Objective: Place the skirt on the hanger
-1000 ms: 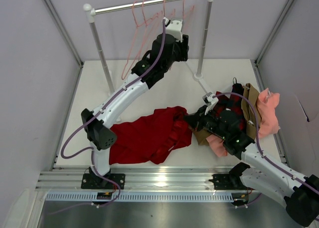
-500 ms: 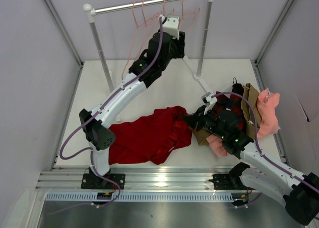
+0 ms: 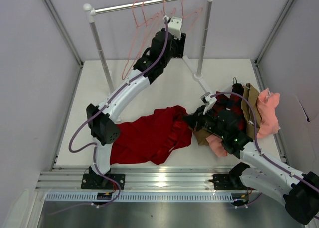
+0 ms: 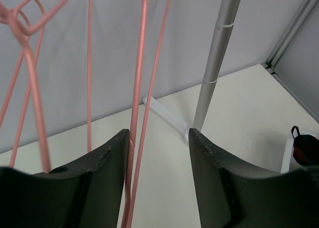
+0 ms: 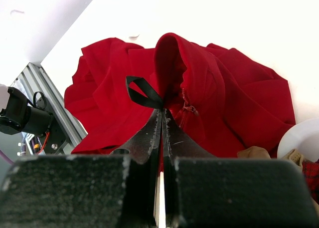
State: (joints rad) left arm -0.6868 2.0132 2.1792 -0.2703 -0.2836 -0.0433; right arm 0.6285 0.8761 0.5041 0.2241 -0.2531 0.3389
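The deep-red skirt (image 3: 149, 135) lies crumpled on the table between the two arm bases, and it fills the right wrist view (image 5: 224, 93). My right gripper (image 3: 188, 119) (image 5: 162, 111) is shut on the skirt's right edge, pinching a black ribbon loop (image 5: 142, 94) beside the red cloth. Several salmon-pink wire hangers (image 3: 142, 18) hang from the rail (image 3: 149, 3). My left gripper (image 3: 175, 24) (image 4: 158, 138) is raised among them and open. Two wires of one hanger (image 4: 138, 88) run between its fingers, close against the left finger (image 4: 107, 163).
The rack's right post (image 3: 202, 38) (image 4: 219, 53) and left post (image 3: 102, 53) stand on the table's far half. A red-and-black plaid garment (image 3: 230, 106), a brown piece (image 3: 250, 101) and a salmon-pink garment (image 3: 269, 111) are piled at the right. Walls close in on three sides.
My left arm has shifted slightly, keeping its open gripper among the hangers. The right gripper and the skirt have stayed where they were.
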